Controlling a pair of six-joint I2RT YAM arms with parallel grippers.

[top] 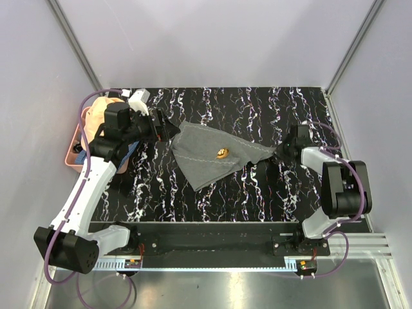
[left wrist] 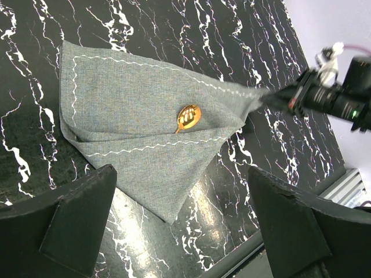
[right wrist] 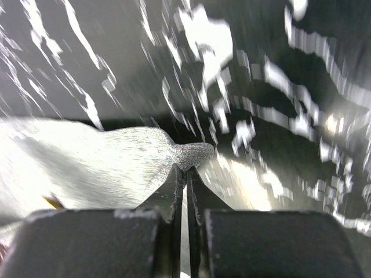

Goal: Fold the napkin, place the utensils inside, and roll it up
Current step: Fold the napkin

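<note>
My right pincer (right wrist: 186, 171) pinches the grey napkin (left wrist: 133, 110) by a corner; gold spoon (left wrist: 188, 117) to its left; left pincer (top: 165, 127) spread.

No readable txt, labels, brands, nos. or signs anywhere in the 3 views.

Black marbled table (top: 257, 109) carries folded grey napkin (top: 199, 159), centre-left.
</note>
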